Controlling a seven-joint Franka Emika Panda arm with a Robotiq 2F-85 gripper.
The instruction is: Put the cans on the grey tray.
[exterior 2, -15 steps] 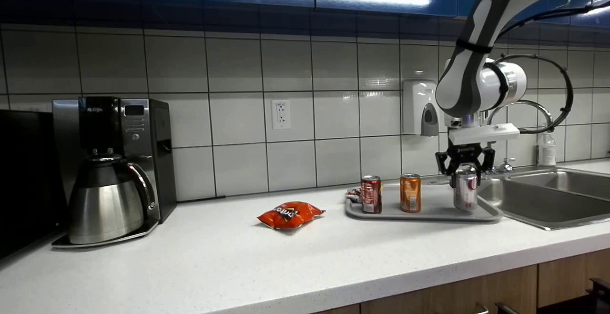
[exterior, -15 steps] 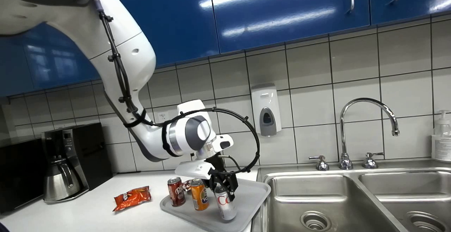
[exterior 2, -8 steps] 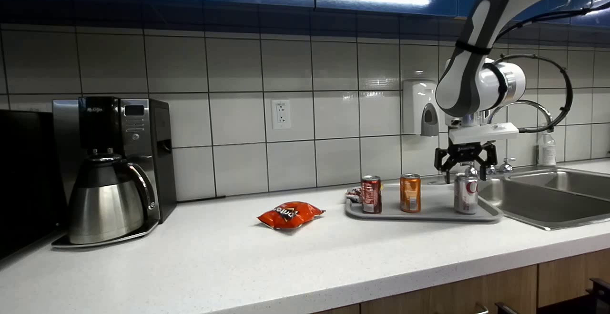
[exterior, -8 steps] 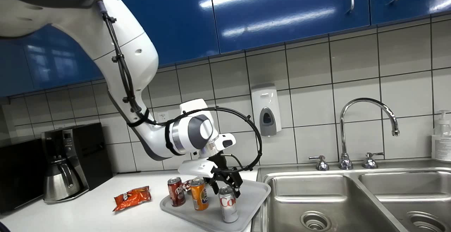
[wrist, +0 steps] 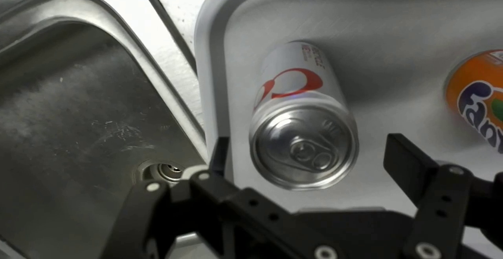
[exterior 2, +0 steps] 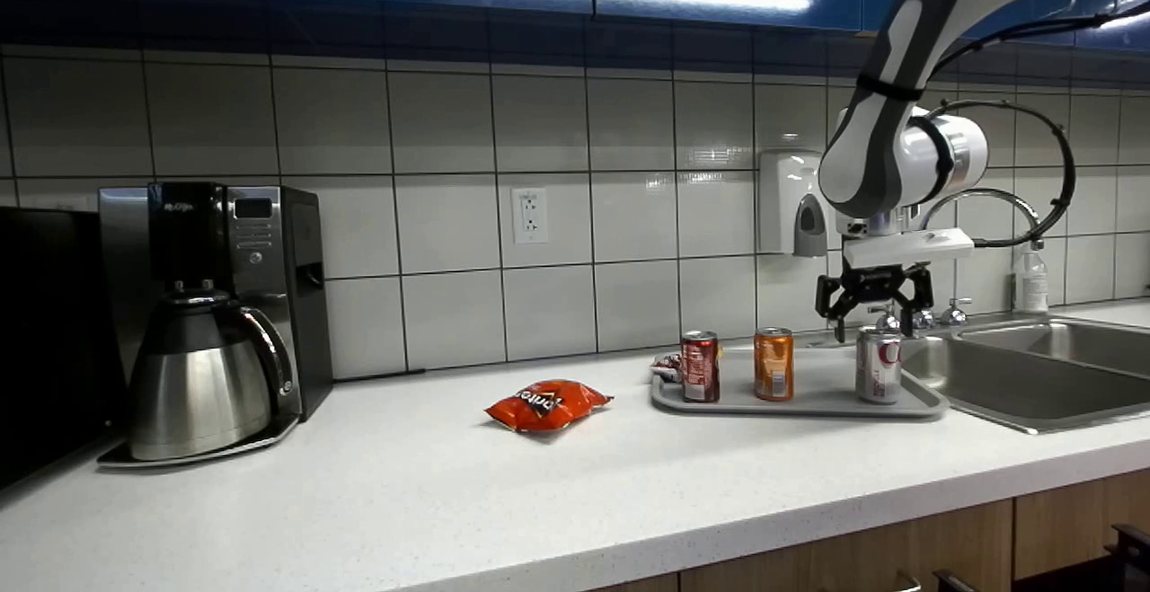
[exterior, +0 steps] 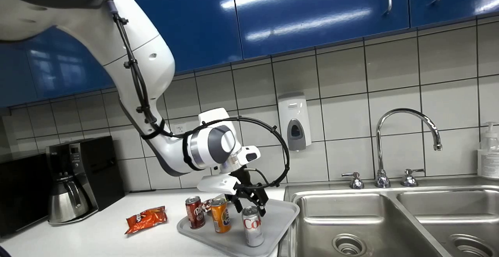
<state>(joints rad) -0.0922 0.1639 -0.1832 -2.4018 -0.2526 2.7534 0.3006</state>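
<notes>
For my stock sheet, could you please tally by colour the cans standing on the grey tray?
Dark red can: 1
Orange can: 1
Silver-white can: 1
Total on the grey tray: 3

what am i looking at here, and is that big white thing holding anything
The big white thing is a robot arm ending in a black gripper. The wide pictures come from two cameras outside the robot; the close-up comes from a camera on its wrist, looking past the fingers. On the counter, beside a steel sink, lies a grey tray. On it stand a dark red can, an orange can and a silver can, all upright. Away from the tray are a red-orange snack packet and a coffee maker. Nothing is held: the fingers are open, with a gap on either side of the silver can.
</notes>
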